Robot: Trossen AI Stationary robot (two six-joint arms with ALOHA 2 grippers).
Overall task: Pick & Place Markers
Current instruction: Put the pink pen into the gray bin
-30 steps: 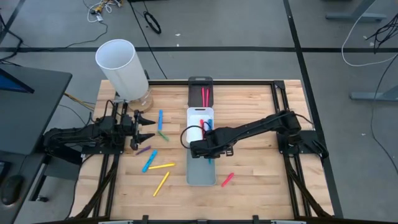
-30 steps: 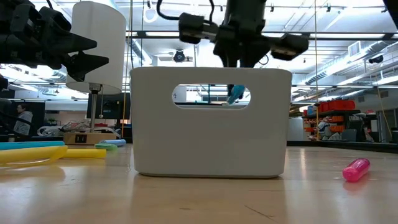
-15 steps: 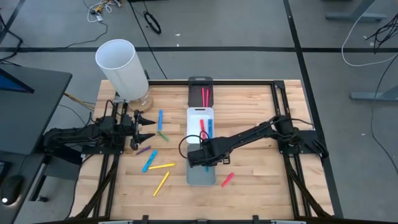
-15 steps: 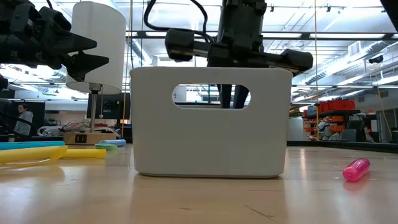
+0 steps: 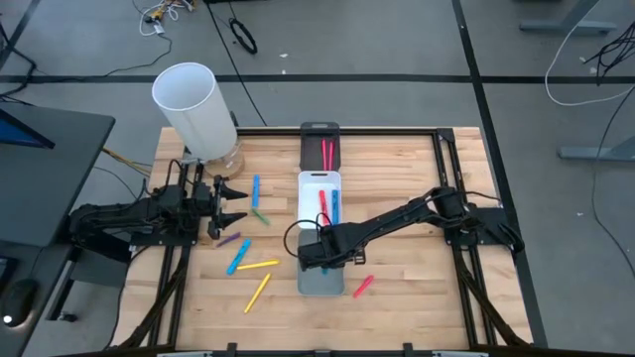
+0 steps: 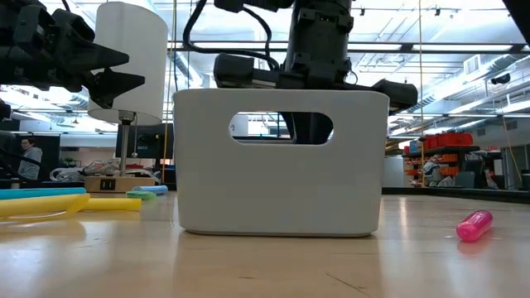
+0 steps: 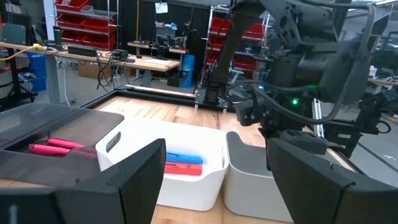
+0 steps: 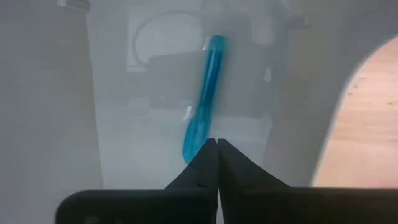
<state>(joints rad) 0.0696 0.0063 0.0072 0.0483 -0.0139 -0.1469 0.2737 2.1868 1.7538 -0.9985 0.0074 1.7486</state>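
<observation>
The right claw [image 5: 316, 250] hangs over the grey tray [image 5: 320, 286] in the lower middle of the high view, low inside it; in the right wrist view its two fingers [image 8: 202, 163] are pressed together, and a blue marker [image 8: 203, 99] lies on the tray floor just past the tips, so the claw pinches nothing; the left claw [image 5: 236, 203] waits at the left of the high view with its fingers spread wide, above the loose markers; a white tray [image 5: 319, 190] in the middle holds a red marker [image 5: 322, 200] and a blue one [image 5: 333, 203]; a black tray [image 5: 319, 133] above it holds two pink markers [image 5: 325, 155]; more markers lie on the wooden table [image 5: 397, 169] at lower left, blue [image 5: 238, 257], yellow [image 5: 257, 293], purple [image 5: 228, 240] and green [image 5: 259, 213]; a pink marker [image 5: 362, 287] lies just right of the grey tray; a tall white tube [image 5: 193, 110] stands at the upper left; in the low view the tray wall [image 6: 280, 182] hides most of what is inside it; the room behind has shelves with red bins [image 7: 82, 15] and long work tables.
</observation>
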